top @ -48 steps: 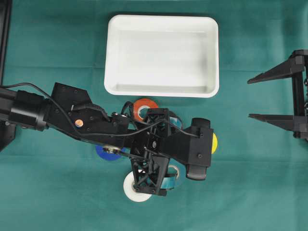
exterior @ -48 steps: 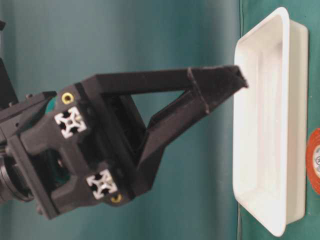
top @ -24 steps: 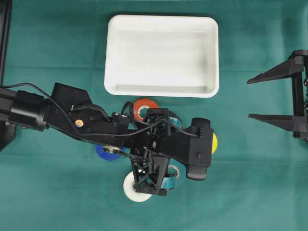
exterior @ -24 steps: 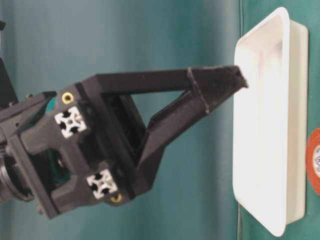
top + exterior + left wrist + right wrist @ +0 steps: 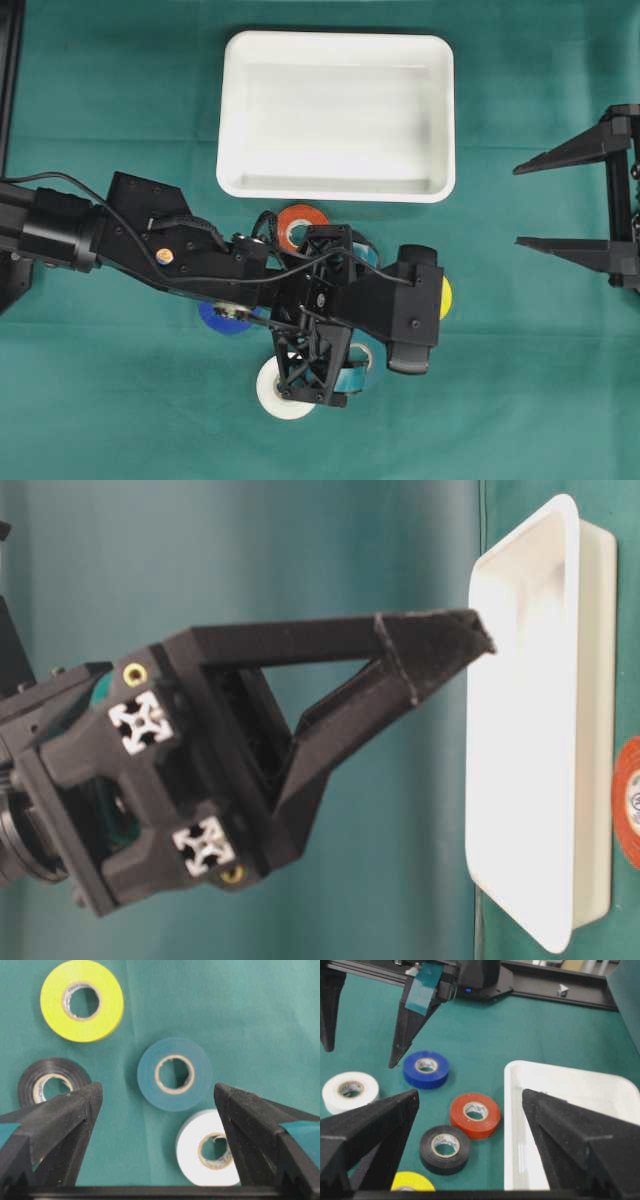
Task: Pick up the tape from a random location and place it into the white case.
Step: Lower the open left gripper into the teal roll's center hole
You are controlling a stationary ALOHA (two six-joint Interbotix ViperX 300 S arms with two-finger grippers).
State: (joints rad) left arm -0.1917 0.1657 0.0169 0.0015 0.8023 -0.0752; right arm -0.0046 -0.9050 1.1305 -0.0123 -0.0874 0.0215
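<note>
Step in hand, as judged: descent onto one roll out of the cluster. Left hand [image 5: 157, 1125] hovering above the rolls, fingers spread wide, nothing pinched. Teal tape roll [image 5: 174, 1080] centred between the fingers in the left wrist view, flat on the green desk [image 5: 120, 400], cardboard core facing up.

To do well: lower straight down, teal roll kept centred, fingers straddling its outer wall. White tape roll [image 5: 207, 1147] just beside the teal one and near the right-side finger; risk of clipping or dragging it. Black tape roll [image 5: 47, 1085] partly behind the other finger, yellow tape roll [image 5: 81, 1000] well apart. Close only once the fingertips sit below the roll's top edge.

Red tape roll [image 5: 475, 1115] and blue tape roll [image 5: 426, 1069] also on the desk, near the white case [image 5: 232, 110].

White case empty, beyond the cluster in the overhead view, rim raised: lift needed before transfer.

Right hand [image 5: 530, 205] parked at the right edge, fingers spread, idle
</note>
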